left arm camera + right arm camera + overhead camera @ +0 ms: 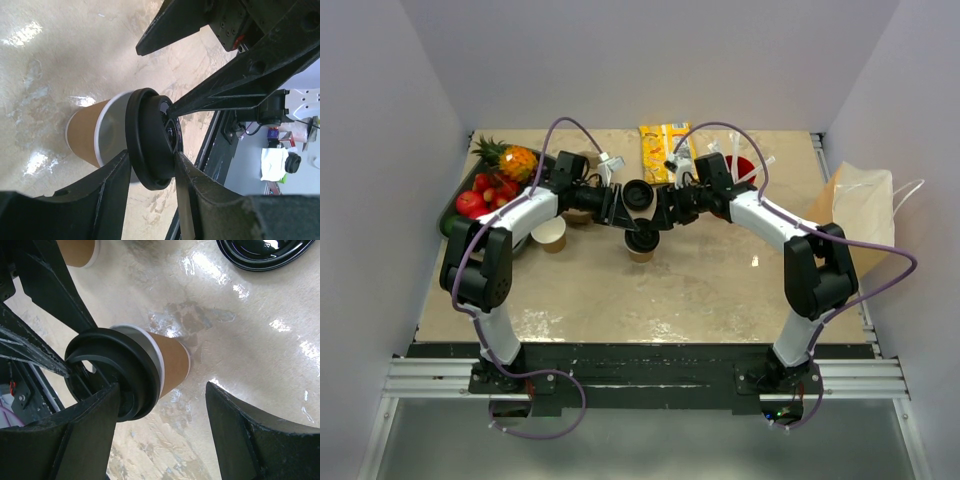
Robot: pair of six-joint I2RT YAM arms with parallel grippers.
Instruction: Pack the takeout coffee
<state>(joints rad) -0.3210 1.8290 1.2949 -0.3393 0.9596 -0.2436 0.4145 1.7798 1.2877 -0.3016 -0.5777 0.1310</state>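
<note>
Coffee cup stands upright mid table, slightly toward the far edge, black lid tilted at its mouth, not yet on. Left gripper has its jaws close around the lid rim, one finger under it and one over; can't tell if it's pinching or loose. Right gripper is spread wide, one finger against the lid, the other off the cup. Both arms reach in from the near corners, elbows out, wrists turned inward so the grippers face each other over the cup. Step looks like fitting the lid onto the cup: line it up with the mouth, press it down, keep the cup upright. Paper bag sits at the right edge, likely target
</note>
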